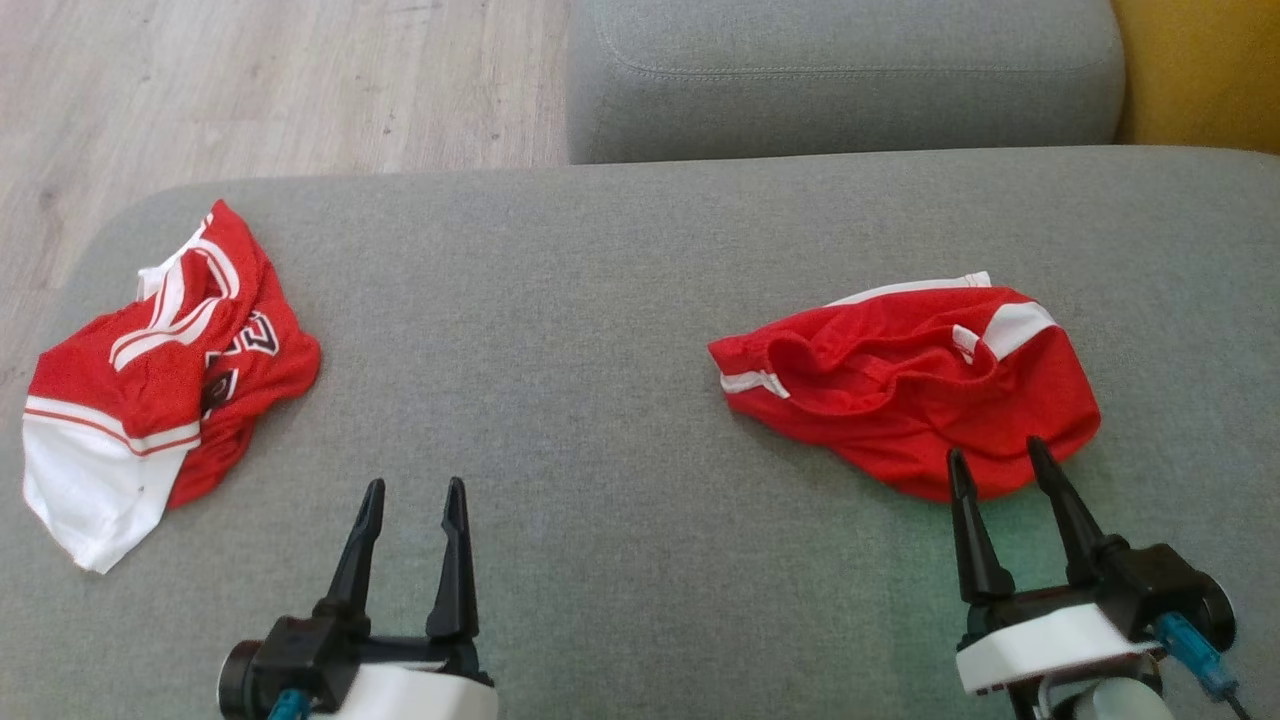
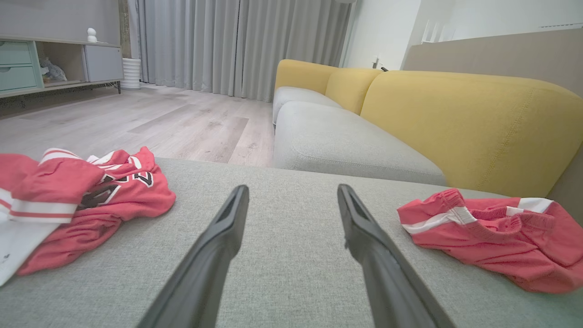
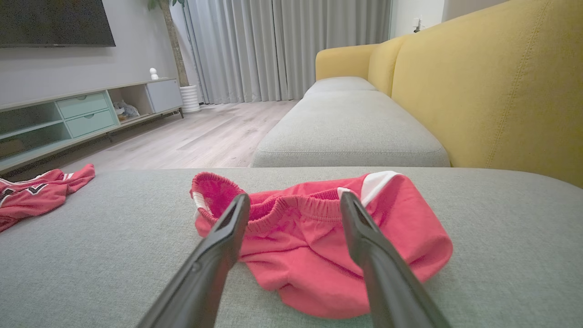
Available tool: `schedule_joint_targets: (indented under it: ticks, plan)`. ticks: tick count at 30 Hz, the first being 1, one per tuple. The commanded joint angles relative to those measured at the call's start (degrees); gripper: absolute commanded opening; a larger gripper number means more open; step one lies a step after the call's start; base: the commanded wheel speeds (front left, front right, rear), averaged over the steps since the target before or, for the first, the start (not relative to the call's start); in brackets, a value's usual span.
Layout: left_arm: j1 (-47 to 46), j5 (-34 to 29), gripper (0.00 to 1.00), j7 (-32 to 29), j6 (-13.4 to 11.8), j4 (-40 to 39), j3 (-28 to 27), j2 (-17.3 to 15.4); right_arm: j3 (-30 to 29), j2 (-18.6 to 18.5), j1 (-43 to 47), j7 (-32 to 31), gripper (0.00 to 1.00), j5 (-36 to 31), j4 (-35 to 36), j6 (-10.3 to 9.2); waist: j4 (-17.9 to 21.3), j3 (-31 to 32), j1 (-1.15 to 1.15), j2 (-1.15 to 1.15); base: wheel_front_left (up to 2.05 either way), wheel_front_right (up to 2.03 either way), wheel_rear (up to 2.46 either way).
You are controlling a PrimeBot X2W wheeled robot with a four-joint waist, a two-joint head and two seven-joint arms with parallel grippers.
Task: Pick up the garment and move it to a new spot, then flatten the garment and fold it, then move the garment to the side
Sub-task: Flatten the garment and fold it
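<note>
Shorts [image 1: 900, 390], red with white trim, lie crumpled on the right side of the grey cushion [image 1: 620, 300] in the head view. A red and white jersey [image 1: 150, 380] is bunched at the cushion's left end, well apart from them. Black characters edged in white show on the jersey, but folds hide too much to read them. Your left gripper [image 1: 415, 485] hangs over bare cushion between the two garments, fingers spread, holding nothing. Your right gripper [image 1: 995, 449] is also spread wide, its tips over the near edge of the shorts. Whether they touch the cloth you cannot tell. Pale wood floor [image 1: 250, 80] lies beyond the cushion.

From the left wrist, your left gripper [image 2: 292, 187] points across empty grey fabric. The jersey [image 2: 114, 196] is off to the left and the shorts [image 2: 492, 237] to the right, with a yellow backrest [image 2: 464, 123] behind. The jersey's black lettering is again creased and unreadable.

From the right wrist, your right gripper [image 3: 295, 195] frames the shorts [image 3: 319, 255], elastic waistband facing you and a white stripe at the upper right. No label or writing shows on them. The jersey [image 3: 32, 196] sits at the far left edge, with a low cabinet [image 3: 82, 114] and grey curtains [image 3: 282, 45] farther off.
</note>
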State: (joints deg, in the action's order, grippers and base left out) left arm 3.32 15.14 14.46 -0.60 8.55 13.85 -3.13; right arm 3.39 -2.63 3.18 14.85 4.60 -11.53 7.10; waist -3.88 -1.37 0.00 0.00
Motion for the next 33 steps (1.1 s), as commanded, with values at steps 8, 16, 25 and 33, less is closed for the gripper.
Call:
schedule_joint_targets:
  ticks: [8, 16, 25, 33]
  plan:
    - [-1.4, 0.3, 1.0, 0.5, -0.4, -1.2, -0.8, 0.2, 2.4, -0.2, -1.4, 0.2, 1.0, -0.2, 1.5, 0.39, 1.1, 0.1, 0.0, 0.0, 0.0, 0.0, 0.0]
    - [-11.1, 9.6, 1.0, 0.5, 2.7, 6.5, 8.6, 0.2, 5.0, -0.2, -3.2, 0.2, 1.0, -0.8, 1.9, 0.39, 10.7, -3.1, 0.0, 0.0, 0.0, 0.0, 0.0]
    - [-29.6, 29.1, 1.0, -10.0, 3.3, 8.2, 21.9, 0.2, 6.0, -0.2, -4.7, 0.2, 1.0, 0.1, 2.8, 0.39, 21.6, -8.5, 0.0, 0.0, 0.0, 0.0, 0.0]
    - [-41.4, 46.3, 1.0, -17.9, -1.6, 11.7, 30.6, 0.2, 7.8, -0.2, -6.4, 0.2, 1.0, 2.6, 3.1, 0.39, 27.7, -13.4, 0.0, 0.0, 0.0, 0.0, 0.0]
